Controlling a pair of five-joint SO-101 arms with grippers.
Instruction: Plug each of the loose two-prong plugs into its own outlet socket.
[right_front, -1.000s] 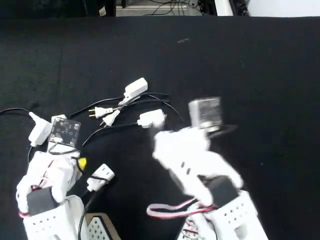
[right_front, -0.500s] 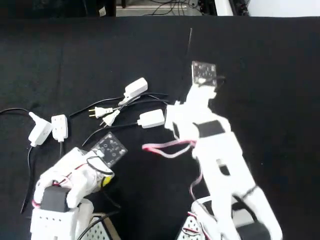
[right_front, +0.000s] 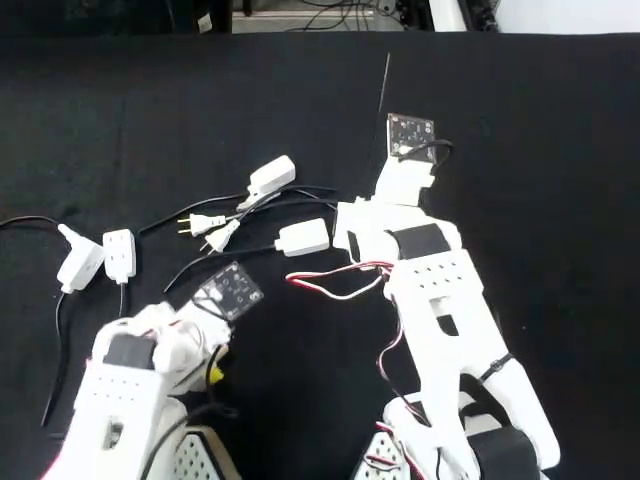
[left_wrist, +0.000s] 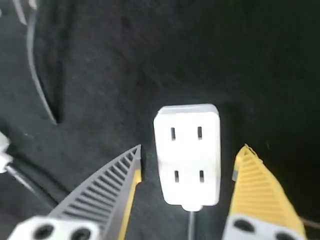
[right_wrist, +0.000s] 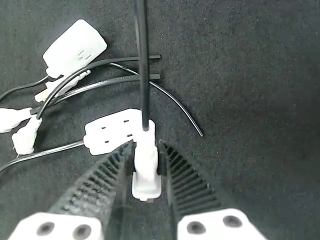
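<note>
My right gripper (right_wrist: 145, 147) is shut on a white two-prong plug (right_wrist: 145, 170) whose black cord (right_wrist: 141, 60) runs away from it. The plug hovers just short of a white outlet block (right_wrist: 117, 130), which in the high view lies mid-table (right_front: 303, 237) beside that gripper (right_front: 338, 238). My left gripper (left_wrist: 191, 150) is open, its jaws on either side of another white outlet block (left_wrist: 187, 155) without touching it. Two loose plugs (right_front: 200, 224) (right_front: 222, 237) lie left of centre. A further outlet (right_front: 271, 176) lies behind them.
At the far left sit a small outlet block (right_front: 119, 253) and a white adapter (right_front: 78, 262) on black cords. Cords (right_front: 310, 195) loop between the outlets in the middle. The black cloth (right_front: 540, 150) to the right and at the back is bare.
The right arm has stretched out from the front toward the middle outlet, carrying its plug. The left arm has swung right, off the far-left outlet and over the near one.
</note>
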